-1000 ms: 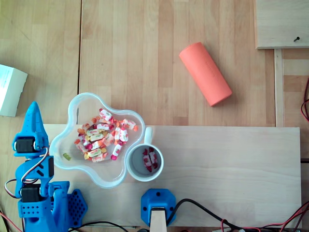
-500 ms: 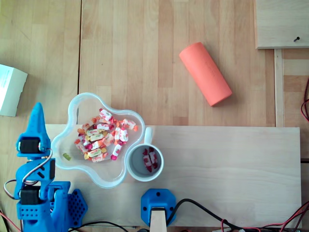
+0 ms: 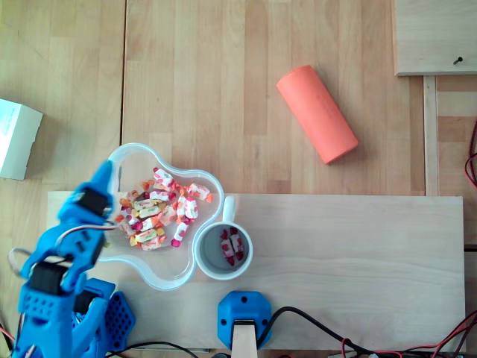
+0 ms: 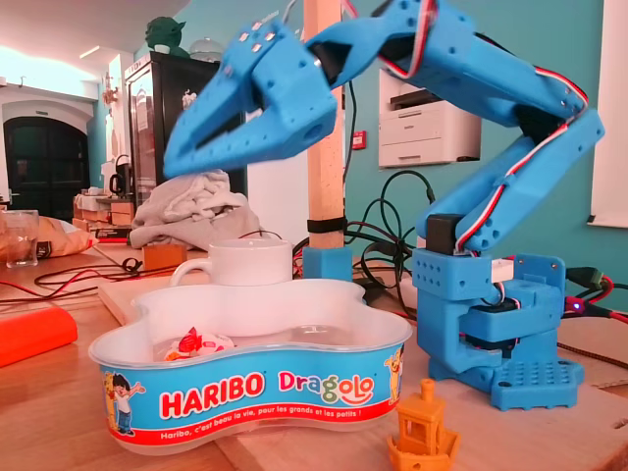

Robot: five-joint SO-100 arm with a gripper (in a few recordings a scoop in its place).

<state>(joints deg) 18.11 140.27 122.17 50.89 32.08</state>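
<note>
Gripper (image 3: 103, 173) hangs over the left rim of the candy bowl (image 3: 149, 148), jaws pressed together, nothing held. Candies (image 3: 160, 209) lie mid-bowl, left of the mug (image 3: 222, 250). Risk: a descent this near the rim could clip the light bowl and shove or tip it. Closed jaws would only push candies.

The place looks like a maker space or shared office, though the background is too soft to be sure. In the fixed view an office printer (image 4: 424, 123) stands high against a teal wall (image 4: 549, 39), a tall black cabinet (image 4: 165, 103) stands near an arched doorway (image 4: 29, 147), and cables (image 4: 378, 224) hang behind the wooden table (image 4: 49, 402). A blue 3D-printed robot arm (image 4: 471, 54) with bare servo wires and a small orange printed boat (image 4: 424, 432) point the same way.
</note>
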